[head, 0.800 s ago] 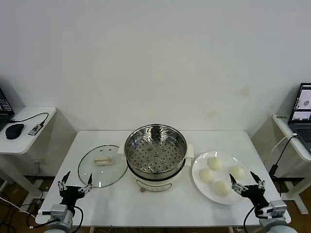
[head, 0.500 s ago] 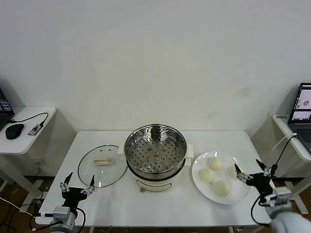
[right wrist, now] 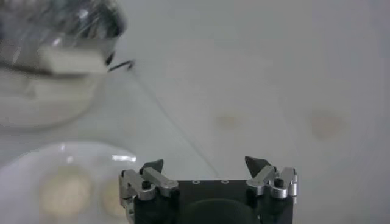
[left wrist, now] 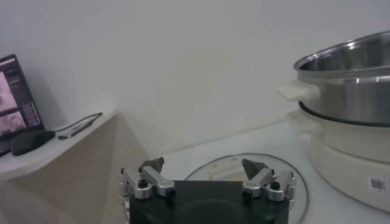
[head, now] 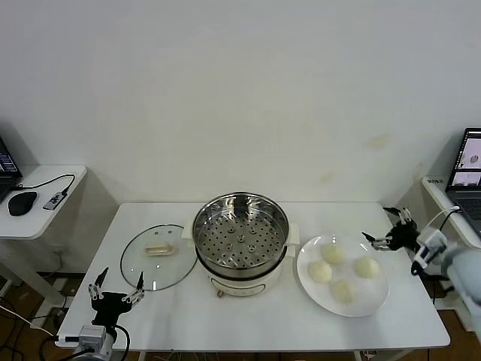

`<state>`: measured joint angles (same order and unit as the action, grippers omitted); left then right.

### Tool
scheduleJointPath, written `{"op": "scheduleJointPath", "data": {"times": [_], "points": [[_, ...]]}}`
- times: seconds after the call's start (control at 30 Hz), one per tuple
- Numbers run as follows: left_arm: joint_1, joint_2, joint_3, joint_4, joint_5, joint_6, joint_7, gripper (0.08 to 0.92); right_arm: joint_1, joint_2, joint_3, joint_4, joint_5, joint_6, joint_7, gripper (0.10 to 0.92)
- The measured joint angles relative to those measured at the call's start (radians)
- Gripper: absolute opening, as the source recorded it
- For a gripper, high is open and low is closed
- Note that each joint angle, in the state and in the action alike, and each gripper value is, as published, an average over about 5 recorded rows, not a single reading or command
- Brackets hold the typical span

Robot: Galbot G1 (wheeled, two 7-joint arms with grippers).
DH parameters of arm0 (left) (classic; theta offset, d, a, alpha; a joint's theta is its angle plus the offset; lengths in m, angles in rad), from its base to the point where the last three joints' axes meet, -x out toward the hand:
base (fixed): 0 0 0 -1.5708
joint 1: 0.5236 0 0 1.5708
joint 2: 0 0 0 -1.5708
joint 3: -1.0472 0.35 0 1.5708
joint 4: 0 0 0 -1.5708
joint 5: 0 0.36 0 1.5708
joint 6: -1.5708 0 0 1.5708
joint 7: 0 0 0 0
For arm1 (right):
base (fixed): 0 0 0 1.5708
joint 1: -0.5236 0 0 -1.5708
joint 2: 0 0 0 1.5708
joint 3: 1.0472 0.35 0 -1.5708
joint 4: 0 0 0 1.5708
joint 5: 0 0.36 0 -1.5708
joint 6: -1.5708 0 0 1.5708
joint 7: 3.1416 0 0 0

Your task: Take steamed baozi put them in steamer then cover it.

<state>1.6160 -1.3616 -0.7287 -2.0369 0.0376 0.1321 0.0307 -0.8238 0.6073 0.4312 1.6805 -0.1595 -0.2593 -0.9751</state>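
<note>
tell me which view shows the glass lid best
The head view: the whole lid lies flat left of the steamer. The left wrist view catches only part of it behind the open left claw; the right wrist view shows none.

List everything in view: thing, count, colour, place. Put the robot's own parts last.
steamed baozi: four, cream-white, on the white plate.
white plate: one, on the table to the right of the steamer.
steamer: one, shiny steel pot on a white base, centre of the table, nothing in it.
cover: one, clear glass with a cream handle, lying flat on the table to the left of the steamer.
table: one, white, in front of the robot.
side desks: two, white, at far left and far right.
mouse: one, black, on the left desk.
laptops: two, screens lit, one on each side desk.
left gripper: black, open, at the table's near left edge.
right gripper: black, open, above the plate's far right rim.
</note>
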Motion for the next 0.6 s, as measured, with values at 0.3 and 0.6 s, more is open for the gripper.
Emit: {"op": "scheduleJointPath", "data": {"times": [0.3,0.6], "points": [[0.010,-0.007,-0.006,-0.023,0.010,0.001,0.000,0.823,0.414,-0.002,-0.453,-0.199,-0.123,0.118,-0.226,0.823],[0.016,-0.017,-0.005,-0.027,0.011,-0.005,-0.004,0.823,0.594,0.083,-0.696,-0.353,-0.218,0.180,-0.321,0.823]]}}
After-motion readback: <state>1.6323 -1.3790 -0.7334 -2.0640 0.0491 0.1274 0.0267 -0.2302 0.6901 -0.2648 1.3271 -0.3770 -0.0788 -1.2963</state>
